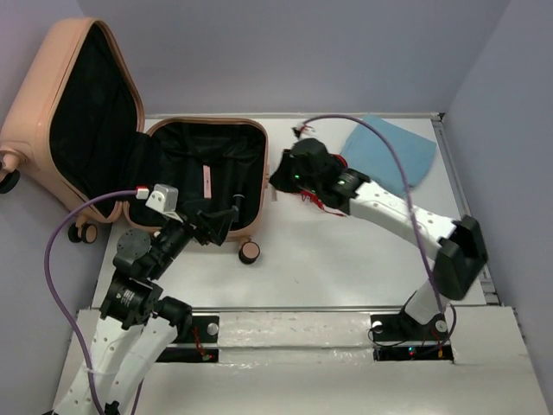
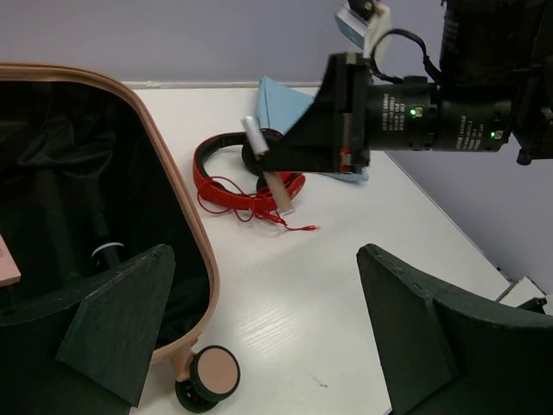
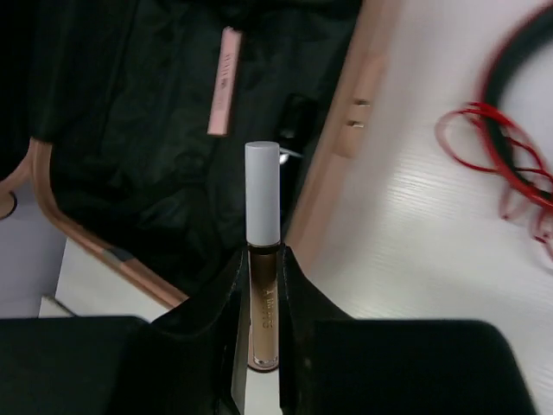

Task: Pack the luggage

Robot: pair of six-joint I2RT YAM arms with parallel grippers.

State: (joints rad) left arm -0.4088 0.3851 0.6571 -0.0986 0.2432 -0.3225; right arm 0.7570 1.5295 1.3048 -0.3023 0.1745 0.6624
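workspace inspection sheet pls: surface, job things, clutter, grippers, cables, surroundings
surface: white table
job's things: luggage open, lid propped up at left, slim pink item in its black-lined base
clutter: red headphones and blue cloth on the table, right of the luggage
grippers: left gripper open, empty; right gripper shut on a white-capped tube
cables: purple cable loops off the left arm, another off the right; headphones' red cord loose
surroundings: lilac walls
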